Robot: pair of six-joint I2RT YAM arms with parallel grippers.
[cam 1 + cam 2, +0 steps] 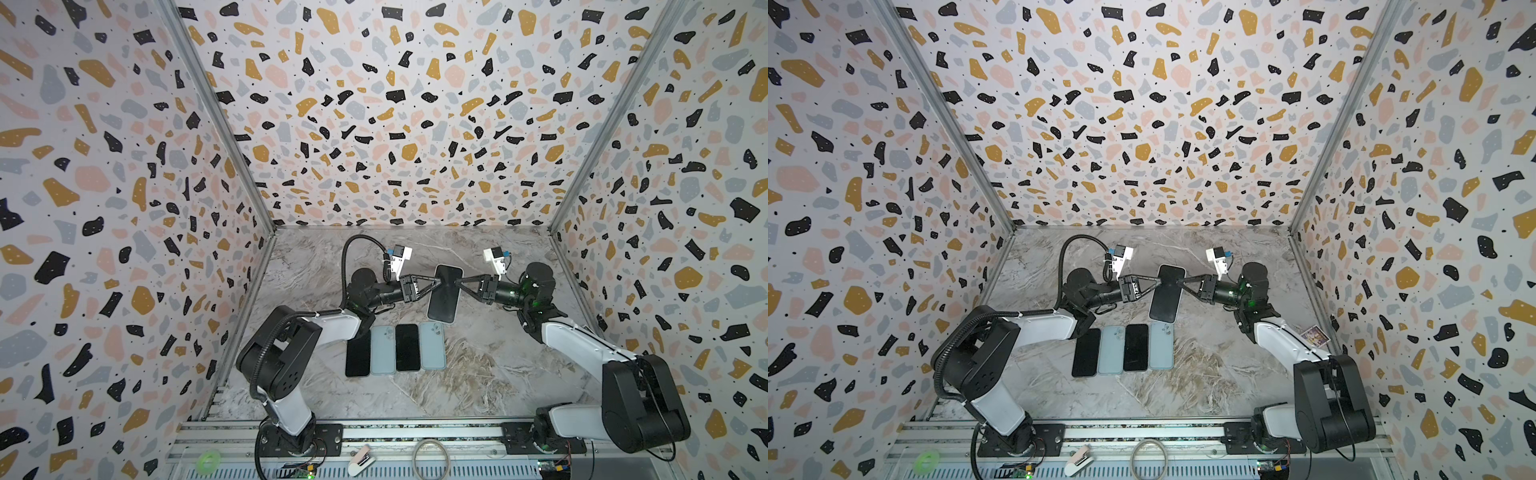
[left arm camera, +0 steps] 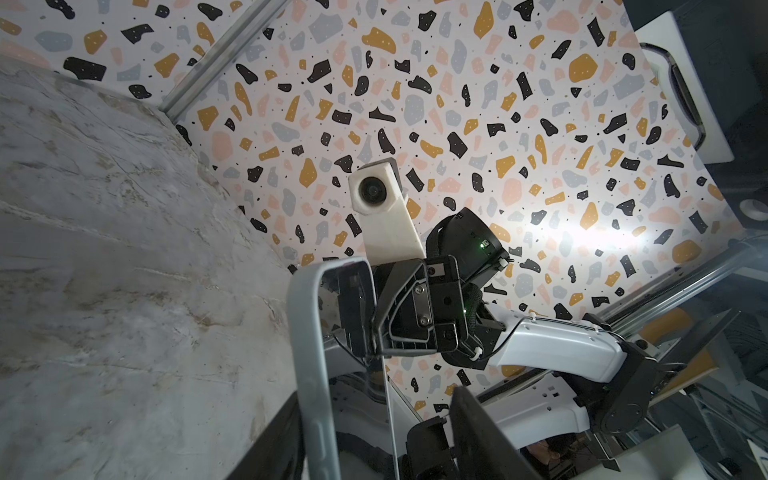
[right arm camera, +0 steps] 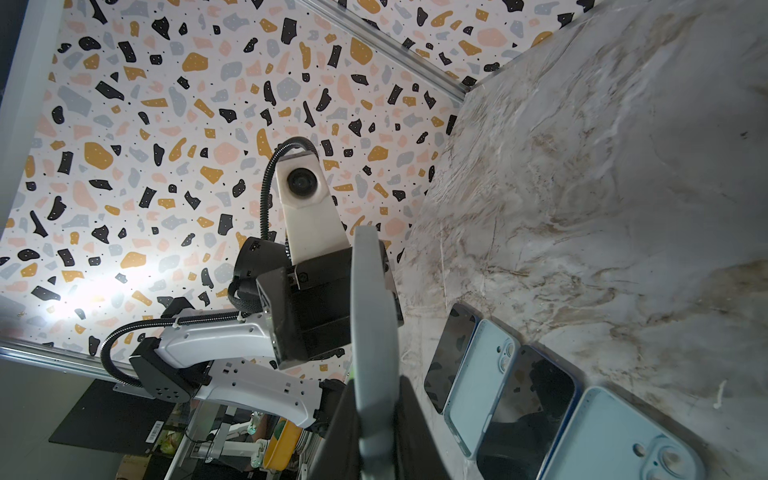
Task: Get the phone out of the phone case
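Note:
A phone [image 1: 445,297] with a black screen, in a pale grey phone case [image 2: 309,353], hangs above the marble table between my two grippers in both top views [image 1: 1167,295]. My right gripper [image 1: 457,282] is shut on the case's right edge. In the right wrist view its dark fingers [image 3: 415,419] press both faces of the case rim [image 3: 372,311]. My left gripper [image 1: 438,282] straddles the left edge. In the left wrist view it stands open, with a gap between the screen and one finger [image 2: 482,436].
A row lies flat on the table near the left arm: a black phone [image 1: 357,353], a pale blue case [image 1: 382,350], another black phone [image 1: 407,347] and another pale blue case [image 1: 432,345]. The front rail [image 1: 415,432] holds a green tape roll [image 1: 209,460]. Patterned walls close three sides.

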